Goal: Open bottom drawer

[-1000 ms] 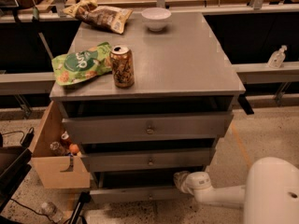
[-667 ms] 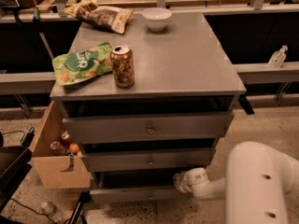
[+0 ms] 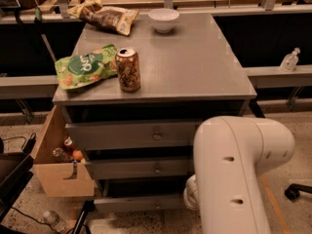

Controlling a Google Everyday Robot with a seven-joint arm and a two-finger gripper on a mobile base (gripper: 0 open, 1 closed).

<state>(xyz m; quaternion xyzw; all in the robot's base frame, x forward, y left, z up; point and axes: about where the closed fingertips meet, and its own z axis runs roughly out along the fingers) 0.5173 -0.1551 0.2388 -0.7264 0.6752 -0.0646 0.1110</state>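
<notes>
The grey cabinet (image 3: 161,62) has three drawer fronts stacked below its top. The bottom drawer (image 3: 131,204) is the lowest and slimmest front, with a small round knob (image 3: 157,206) at its middle. Its front stands slightly forward of the dark gap above it. My gripper (image 3: 189,198) shows only as a white wrist piece at the right end of the bottom drawer, just right of the knob. My big white arm (image 3: 234,174) hides the rest of it and the right ends of the drawers.
On the cabinet top lie a drink can (image 3: 128,69), a green snack bag (image 3: 83,72), a brown snack bag (image 3: 105,16) and a white bowl (image 3: 163,19). A cardboard box (image 3: 56,172) with small items stands on the floor at the cabinet's left. A plastic bottle (image 3: 51,220) lies on the floor.
My white arm has swung up and leftward in view, now covering the right side of the drawers. The wrist piece stays at the bottom drawer's right end.
</notes>
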